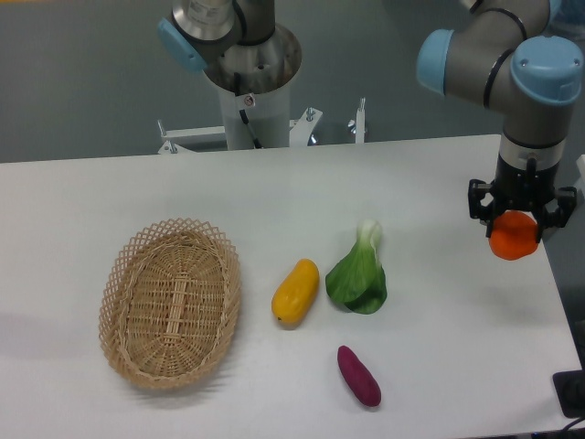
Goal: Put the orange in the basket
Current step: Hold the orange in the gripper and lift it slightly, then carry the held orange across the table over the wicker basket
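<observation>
Setting: white table (274, 197), grey backdrop, arm pedestal (251, 78) at far edge.
Orange (514, 238): one; near right edge of table, between the fingers, apparently lifted clear of the surface, though contact underneath hard to judge.
Gripper (519, 219): one; pointing down, fingers closed onto the orange from both sides, upper half of fruit hidden by the black fingers.
Basket (170, 302): one; oval wicker, at left, well apart from the orange, nothing inside.
Step in hand: carrying the held fruit leftward to the basket.
Method: likely best to raise enough to pass above the produce in between and over the lattice rim; aim for the middle of the basket floor; lower before letting go, since a round fruit rolls.
Yellow-orange fruit (295, 291): one; elongated, just right of the basket.
Leafy green (359, 274): one; beside the yellow-orange fruit.
Purple sweet potato (359, 375): one; nearest front edge.
</observation>
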`<state>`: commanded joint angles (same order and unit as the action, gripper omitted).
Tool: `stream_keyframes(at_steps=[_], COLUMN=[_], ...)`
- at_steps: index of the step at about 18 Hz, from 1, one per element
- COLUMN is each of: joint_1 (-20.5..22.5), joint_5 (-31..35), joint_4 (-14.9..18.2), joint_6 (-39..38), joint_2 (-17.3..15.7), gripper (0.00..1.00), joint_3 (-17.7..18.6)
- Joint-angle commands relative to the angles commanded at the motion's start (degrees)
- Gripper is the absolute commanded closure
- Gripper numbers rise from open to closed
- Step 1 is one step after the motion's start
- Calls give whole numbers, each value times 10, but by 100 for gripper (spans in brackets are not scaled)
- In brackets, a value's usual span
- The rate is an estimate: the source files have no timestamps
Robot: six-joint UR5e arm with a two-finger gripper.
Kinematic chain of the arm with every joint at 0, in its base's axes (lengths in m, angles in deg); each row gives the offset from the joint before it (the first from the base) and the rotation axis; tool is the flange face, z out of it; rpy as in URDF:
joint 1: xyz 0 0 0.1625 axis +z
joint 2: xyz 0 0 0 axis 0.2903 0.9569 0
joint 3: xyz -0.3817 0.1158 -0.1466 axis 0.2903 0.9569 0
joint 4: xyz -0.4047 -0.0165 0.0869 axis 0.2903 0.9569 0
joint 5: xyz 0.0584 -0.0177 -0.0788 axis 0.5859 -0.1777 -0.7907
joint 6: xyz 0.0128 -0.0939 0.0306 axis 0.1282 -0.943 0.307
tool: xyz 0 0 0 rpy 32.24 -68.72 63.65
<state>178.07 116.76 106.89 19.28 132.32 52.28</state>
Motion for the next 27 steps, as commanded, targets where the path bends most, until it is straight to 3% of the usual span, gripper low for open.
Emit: stream_keyframes(at_steps=[7,11,20,27], joint_1=[-3,-25,-183,-327], joint_5=[-7,-5,-3,-5], joint_4=[-1,-2,-4,-5], joint_6=[-24,-56,-321,-402], joint_2=[3,4,-18,-12], gripper=[54,54,54,54], joint_3=[-1,0,25,62])
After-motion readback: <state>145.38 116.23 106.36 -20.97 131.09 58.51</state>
